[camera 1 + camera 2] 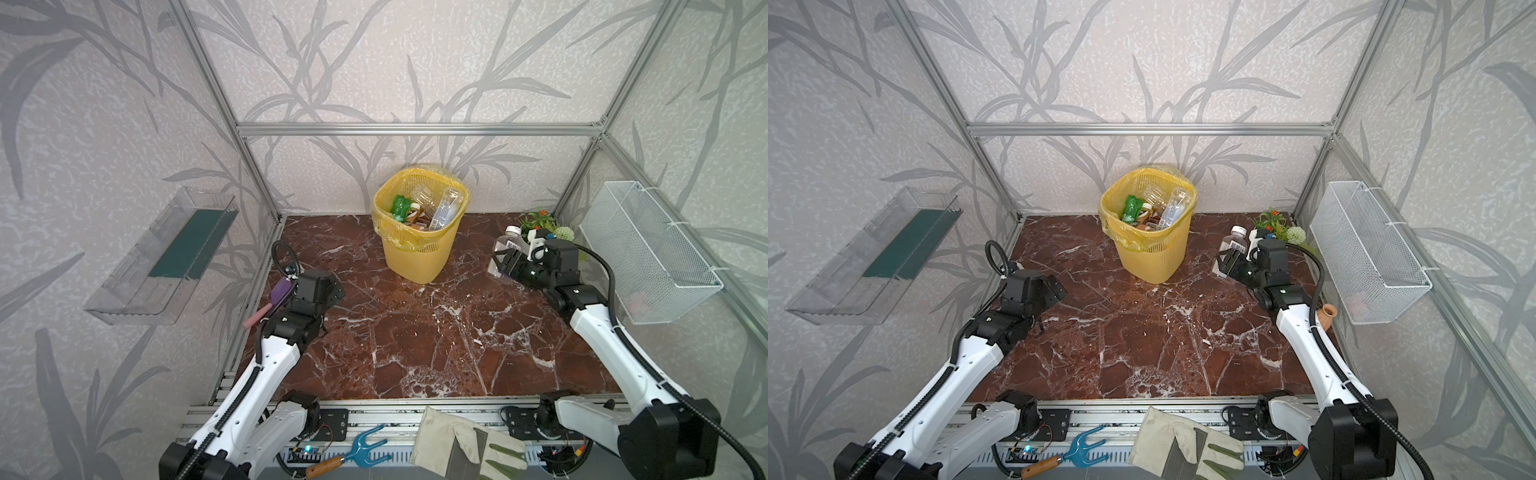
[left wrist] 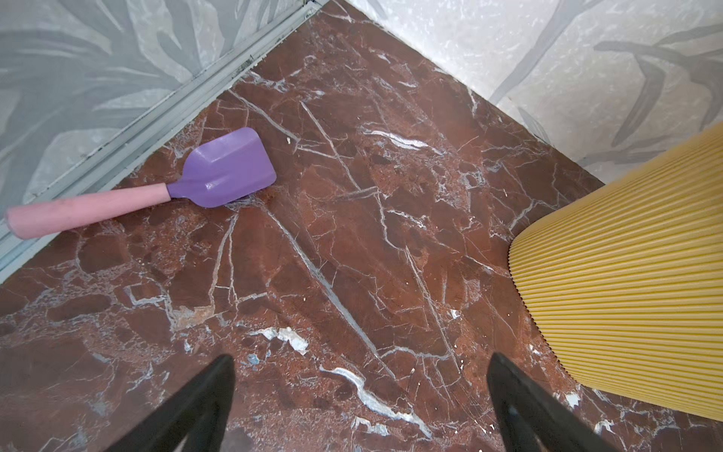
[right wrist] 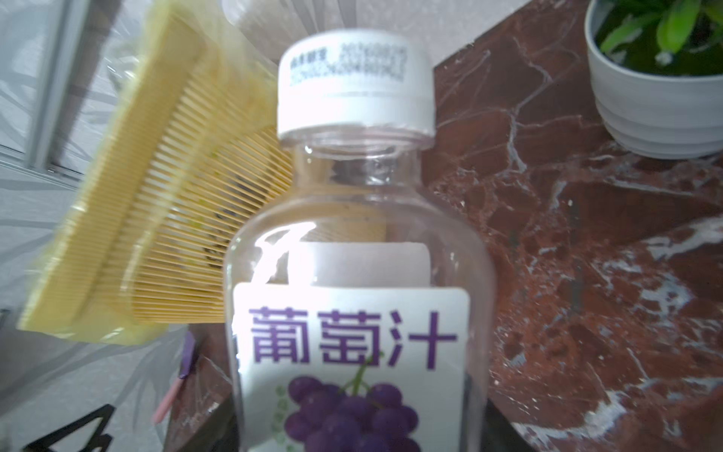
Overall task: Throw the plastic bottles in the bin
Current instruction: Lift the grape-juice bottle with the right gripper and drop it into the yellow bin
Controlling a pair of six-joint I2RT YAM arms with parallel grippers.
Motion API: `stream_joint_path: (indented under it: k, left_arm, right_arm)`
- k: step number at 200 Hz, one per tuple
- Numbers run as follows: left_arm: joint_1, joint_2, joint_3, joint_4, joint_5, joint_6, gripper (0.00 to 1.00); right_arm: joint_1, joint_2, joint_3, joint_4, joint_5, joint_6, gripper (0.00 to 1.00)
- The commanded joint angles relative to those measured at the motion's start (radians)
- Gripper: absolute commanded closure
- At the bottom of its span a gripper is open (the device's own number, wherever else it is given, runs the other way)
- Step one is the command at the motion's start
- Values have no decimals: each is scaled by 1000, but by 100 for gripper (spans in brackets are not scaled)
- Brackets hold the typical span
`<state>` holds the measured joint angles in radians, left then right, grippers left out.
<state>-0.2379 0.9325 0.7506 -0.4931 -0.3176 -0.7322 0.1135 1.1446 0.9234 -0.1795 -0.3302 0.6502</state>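
Observation:
A clear plastic bottle (image 1: 504,245) (image 1: 1230,245) (image 3: 360,242) with a white cap and a purple grape label is at the right rear, in front of the plant. My right gripper (image 1: 505,262) (image 1: 1228,262) (image 3: 360,426) is shut on its body, one jaw on each side of the label. The yellow lattice bin (image 1: 415,253) (image 1: 1150,257) (image 3: 156,195) stands at the back centre, left of this bottle. Inside it lie a green bottle (image 1: 401,206) and clear bottles (image 1: 446,205). My left gripper (image 1: 332,291) (image 1: 1054,289) (image 2: 360,360) hangs open and empty over the floor, left of the bin (image 2: 626,293).
A purple scoop with a pink handle (image 1: 279,291) (image 2: 231,168) lies by the left rail. A potted plant (image 1: 540,222) (image 3: 657,78) stands in the right rear corner. A white wire basket (image 1: 648,257) hangs on the right wall, a clear shelf (image 1: 166,257) on the left. A glove (image 1: 461,444) and blue rake (image 1: 357,451) lie in front.

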Motion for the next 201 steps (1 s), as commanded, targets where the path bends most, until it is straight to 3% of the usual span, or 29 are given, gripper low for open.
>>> stream_joint_path:
  k: [1, 29, 61, 73, 97, 126, 171, 201]
  left_arm:
    - [9, -4, -4, -23, 12, -27, 1]
    - [9, -11, -5, -39, 15, -30, 1]
    - [11, -14, -7, -58, 14, -33, 1]
    - [11, -14, -3, -67, 16, -30, 1]
    - [11, -5, 17, -88, 30, -11, 1]
    - [14, -9, 23, -101, 26, -6, 1]
    - [15, 13, 41, -102, 57, -6, 1]
    - [15, -4, 38, -110, 36, -7, 1]
  right_arm:
    - [-2, 20, 84, 150, -136, 80, 40]
    - [14, 145, 242, 316, -220, 192, 40]
    - [158, 368, 582, 271, -221, 152, 39]
    - [217, 471, 748, 184, -220, 104, 37]
    - [264, 691, 1125, -197, -241, -47, 27]
    - [230, 683, 1089, -143, -171, -24, 9]
    - [203, 693, 1172, -228, -119, -71, 1]
    - [191, 571, 1042, -180, -54, -114, 1]
